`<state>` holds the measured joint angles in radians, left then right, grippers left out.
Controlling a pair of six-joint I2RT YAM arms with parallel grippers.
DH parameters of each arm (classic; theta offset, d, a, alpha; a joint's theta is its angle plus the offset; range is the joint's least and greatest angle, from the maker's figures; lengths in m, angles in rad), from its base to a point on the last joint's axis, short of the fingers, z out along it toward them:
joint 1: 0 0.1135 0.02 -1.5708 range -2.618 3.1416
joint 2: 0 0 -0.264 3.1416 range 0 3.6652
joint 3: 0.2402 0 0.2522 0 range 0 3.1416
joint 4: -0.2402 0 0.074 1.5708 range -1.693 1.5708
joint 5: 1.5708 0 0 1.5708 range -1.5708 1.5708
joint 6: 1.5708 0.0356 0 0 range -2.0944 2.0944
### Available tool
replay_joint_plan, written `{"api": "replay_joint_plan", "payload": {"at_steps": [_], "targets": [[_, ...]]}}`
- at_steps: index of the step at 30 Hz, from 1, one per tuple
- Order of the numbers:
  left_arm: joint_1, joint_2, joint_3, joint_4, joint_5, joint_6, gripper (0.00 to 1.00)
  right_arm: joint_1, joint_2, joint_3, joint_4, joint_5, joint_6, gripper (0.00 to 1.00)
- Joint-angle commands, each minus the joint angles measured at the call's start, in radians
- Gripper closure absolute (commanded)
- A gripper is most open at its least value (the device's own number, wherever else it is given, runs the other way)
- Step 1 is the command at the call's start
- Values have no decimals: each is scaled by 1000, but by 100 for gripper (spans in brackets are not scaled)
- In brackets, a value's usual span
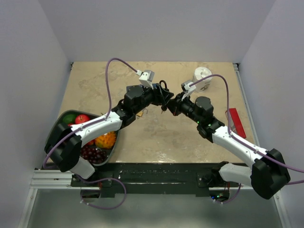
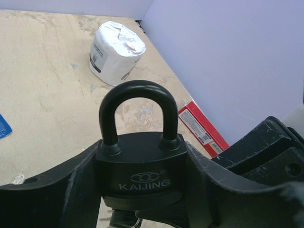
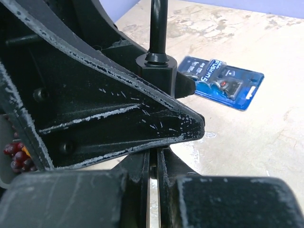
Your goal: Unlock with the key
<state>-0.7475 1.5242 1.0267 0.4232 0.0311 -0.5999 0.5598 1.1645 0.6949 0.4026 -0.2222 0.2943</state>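
Note:
A black padlock [image 2: 140,161] marked KAIJING hangs above mid-table with its shackle [image 2: 137,92] pointing up in the left wrist view. My left gripper [image 2: 142,164] is shut on its body, one finger [image 2: 71,183] pressed to each side. Below the body, a black key head and silver ring [image 2: 124,219] peek out. My right gripper [image 3: 153,164] sits just beneath the padlock [image 3: 156,71], shut to a narrow slit on a thin dark piece that looks like the key. From above, both grippers meet at the padlock [image 1: 163,90]; the keyhole is hidden.
A white paper-wrapped roll [image 1: 203,78] stands at the back right. A flat red box [image 1: 236,122] lies along the right wall. A blue blister pack [image 3: 223,81] rests on the table beyond the padlock. A dark bowl [image 1: 61,124] of fruit is at the front left.

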Motion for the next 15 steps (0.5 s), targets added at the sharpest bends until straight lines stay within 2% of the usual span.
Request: {"api": "replay_joint_plan", "payload": {"at_steps": [1,8,11,15], "targets": [[-6,19,29,43,-28,-26,59,9,-25,23,116,52,-23,100],[-7,19,19,54,-28,-51,98,11,-26,8,130,63,12,100],[-7,8,6,74,-5,-49,100,-3,-31,-9,168,46,38,100],[-6,-19,-48,135,59,-49,100,-46,-20,-31,237,-63,98,100]]}}
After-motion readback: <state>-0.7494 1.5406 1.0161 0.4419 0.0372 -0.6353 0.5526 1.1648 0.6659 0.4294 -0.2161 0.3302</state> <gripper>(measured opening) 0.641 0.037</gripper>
